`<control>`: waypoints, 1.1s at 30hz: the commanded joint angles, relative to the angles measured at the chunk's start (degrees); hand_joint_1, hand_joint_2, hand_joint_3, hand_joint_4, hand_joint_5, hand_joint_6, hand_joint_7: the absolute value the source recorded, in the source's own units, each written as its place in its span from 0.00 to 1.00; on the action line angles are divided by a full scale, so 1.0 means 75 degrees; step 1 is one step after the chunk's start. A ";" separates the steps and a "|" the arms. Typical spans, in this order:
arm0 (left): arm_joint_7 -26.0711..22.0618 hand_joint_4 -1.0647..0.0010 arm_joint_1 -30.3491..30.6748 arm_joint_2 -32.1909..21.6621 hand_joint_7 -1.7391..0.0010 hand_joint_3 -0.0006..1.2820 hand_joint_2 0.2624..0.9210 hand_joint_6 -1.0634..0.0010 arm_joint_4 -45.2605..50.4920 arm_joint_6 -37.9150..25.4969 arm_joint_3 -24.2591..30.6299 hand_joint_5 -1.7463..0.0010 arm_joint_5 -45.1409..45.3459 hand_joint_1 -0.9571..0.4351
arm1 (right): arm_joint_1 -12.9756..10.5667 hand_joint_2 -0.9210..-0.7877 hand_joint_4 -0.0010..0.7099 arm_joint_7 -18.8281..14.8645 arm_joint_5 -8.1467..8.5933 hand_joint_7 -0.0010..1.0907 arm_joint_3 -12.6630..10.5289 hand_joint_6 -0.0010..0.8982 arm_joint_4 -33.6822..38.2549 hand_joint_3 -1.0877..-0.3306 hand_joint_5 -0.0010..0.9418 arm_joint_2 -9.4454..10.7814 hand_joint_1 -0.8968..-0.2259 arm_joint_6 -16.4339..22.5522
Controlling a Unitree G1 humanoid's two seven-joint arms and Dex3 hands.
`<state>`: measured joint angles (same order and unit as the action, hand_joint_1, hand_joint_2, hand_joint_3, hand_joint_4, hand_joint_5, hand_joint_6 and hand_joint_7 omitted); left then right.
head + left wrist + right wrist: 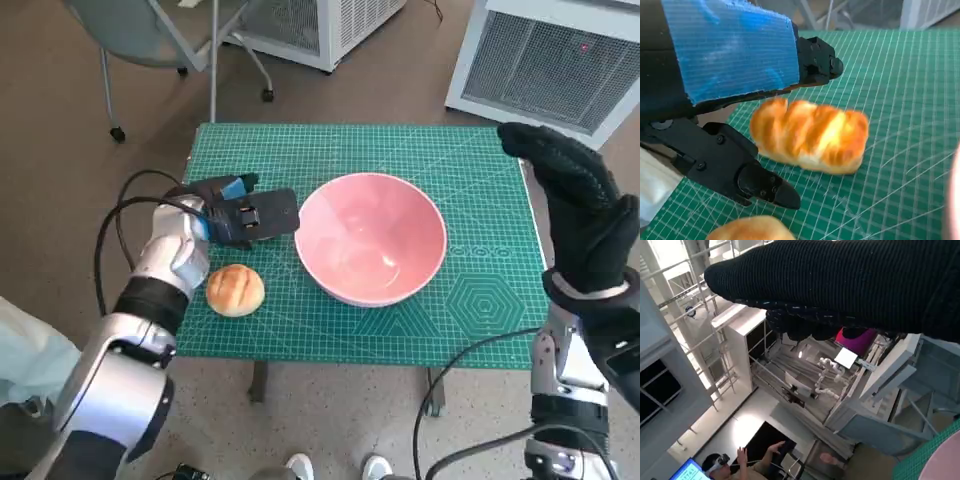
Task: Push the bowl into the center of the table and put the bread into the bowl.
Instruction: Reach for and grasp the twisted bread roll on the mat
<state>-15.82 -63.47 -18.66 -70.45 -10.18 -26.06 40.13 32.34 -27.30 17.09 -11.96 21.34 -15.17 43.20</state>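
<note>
**Fingers spread over the bread, bowl already near the middle**

Fingers [262, 213] of the left hand [235, 212] are held apart above the green mat [300, 150], seen from the head, just left of the pink bowl [371, 236] and holding nothing. That bowl stands empty at about the table's centre. A round bun [235, 290] sits just below the hand. The right hand [580, 205] is raised over the right edge, fingers apart, touching nothing. Faint pale lettering beside the bowl is too small to read.

From the left wrist, a ridged golden loaf [810, 134] rests on the mat between the black fingers [752, 177], which straddle it without clearly touching. A second bun's top [752, 229] shows at the edge. No label shows on the blue tape.

From the right wrist, the glove [850, 287] crosses the picture; I cannot tell how its fingers lie. A person with a headset sits in the distance.

To do this well, I judge the hand should close gently round the loaf's middle, lift clear of the rim, then release low inside.
</note>
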 commanded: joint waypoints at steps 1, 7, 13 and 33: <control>0.0210 0.96 -0.0220 0.0165 1.00 0.00 0.67 0.85 -0.0467 0.0137 -0.0132 1.00 0.0001 0.47 | -0.0251 0.00 0.17 0.0108 -0.0152 0.42 0.0055 0.00 -0.0053 0.57 0.00 -0.0002 0.36 -0.0087; 0.0605 0.90 -0.0164 0.0257 0.99 0.00 0.68 0.80 -0.0681 0.0209 -0.0050 0.99 -0.0133 0.53 | -0.0294 0.00 0.17 0.0143 -0.0161 0.42 0.0064 0.00 -0.0121 0.57 0.00 -0.0023 0.36 -0.0114; 0.1503 0.60 0.0082 0.0272 0.98 0.01 0.77 0.60 -0.0717 0.0596 0.0082 0.78 -0.0320 0.67 | -0.0321 0.00 0.17 0.0146 -0.0126 0.42 0.0079 0.00 -0.0172 0.56 0.00 -0.0037 0.36 -0.0148; 0.3178 0.37 0.0172 -0.0080 0.48 0.08 0.96 0.32 -0.0571 0.1718 -0.0028 0.23 -0.0330 0.69 | -0.0385 0.00 0.16 0.0091 -0.0071 0.41 0.0127 0.00 -0.0254 0.56 0.00 -0.0073 0.35 -0.0267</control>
<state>7.11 -61.53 -18.05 -75.39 2.27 -27.08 38.36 30.57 -26.45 16.62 -11.16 19.00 -15.38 42.07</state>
